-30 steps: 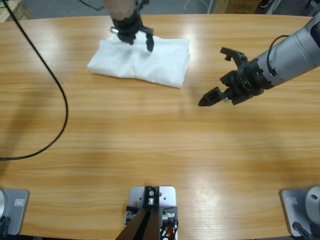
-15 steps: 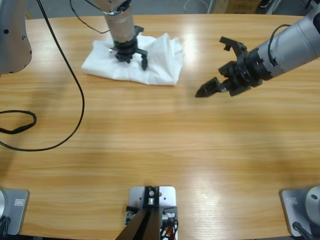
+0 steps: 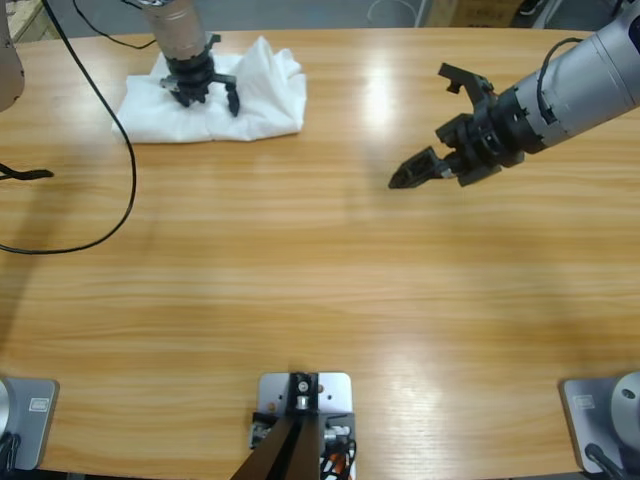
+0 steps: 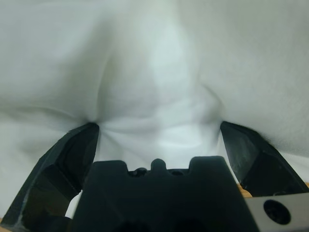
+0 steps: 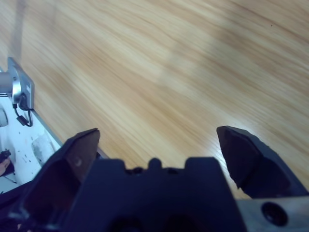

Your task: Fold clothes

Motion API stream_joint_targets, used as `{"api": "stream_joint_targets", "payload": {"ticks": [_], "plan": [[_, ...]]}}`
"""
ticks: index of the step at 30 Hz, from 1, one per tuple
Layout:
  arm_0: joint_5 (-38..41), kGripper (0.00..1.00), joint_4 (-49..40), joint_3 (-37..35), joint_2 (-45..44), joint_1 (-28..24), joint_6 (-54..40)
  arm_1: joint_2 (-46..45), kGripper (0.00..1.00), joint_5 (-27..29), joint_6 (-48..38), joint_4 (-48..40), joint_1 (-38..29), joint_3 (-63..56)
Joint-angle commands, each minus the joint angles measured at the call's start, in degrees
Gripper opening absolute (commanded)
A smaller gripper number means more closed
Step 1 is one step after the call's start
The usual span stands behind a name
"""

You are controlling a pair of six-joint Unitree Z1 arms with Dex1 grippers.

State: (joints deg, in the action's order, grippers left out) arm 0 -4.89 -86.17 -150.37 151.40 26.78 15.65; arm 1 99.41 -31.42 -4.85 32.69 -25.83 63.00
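The clothes are one white T-shirt (image 3: pixel 262 88), folded into a bundle at the table's far left. My left gripper (image 3: pixel 210 95) comes down onto the middle of it, with the jaws spread and pressing into the cloth. In the left wrist view the shirt (image 4: pixel 154 63) fills the picture and puckers between the open jaws of the left gripper (image 4: pixel 159 128). My right gripper (image 3: pixel 420 127) hangs open over bare wood at the right, well apart from the shirt. The right wrist view shows the table under the right gripper (image 5: pixel 158 133).
A black cable (image 3: pixel 118 170) loops over the left part of the wooden table (image 3: pixel 320 300). The shirt lies close to the table's far edge. In the right wrist view, a grey rig plate (image 5: pixel 19 89) sits at the table's edge.
The left gripper has slid left along the far edge, and the shirt has moved with it and bunched up. The right gripper has shifted slightly up.
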Motion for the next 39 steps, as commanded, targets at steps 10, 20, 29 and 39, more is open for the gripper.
{"api": "stream_joint_targets", "payload": {"ticks": [10,20,29,39], "plan": [[1.1,0.991,-4.0,18.0,-3.3,-10.2,-2.1,-0.7,1.0,-0.7,0.1,2.0,0.4,0.6],[1.0,0.991,-1.4,20.6,-4.7,-16.8,-4.1,0.1,1.0,-0.7,0.1,2.0,0.4,1.3],[1.4,0.991,-3.6,11.0,-0.3,-19.9,-4.6,-0.5,1.0,-0.8,0.6,3.6,1.1,2.3],[2.3,0.995,-6.6,4.1,2.4,-21.0,-5.2,-0.2,1.0,-0.8,0.9,5.5,1.5,4.9]]}}
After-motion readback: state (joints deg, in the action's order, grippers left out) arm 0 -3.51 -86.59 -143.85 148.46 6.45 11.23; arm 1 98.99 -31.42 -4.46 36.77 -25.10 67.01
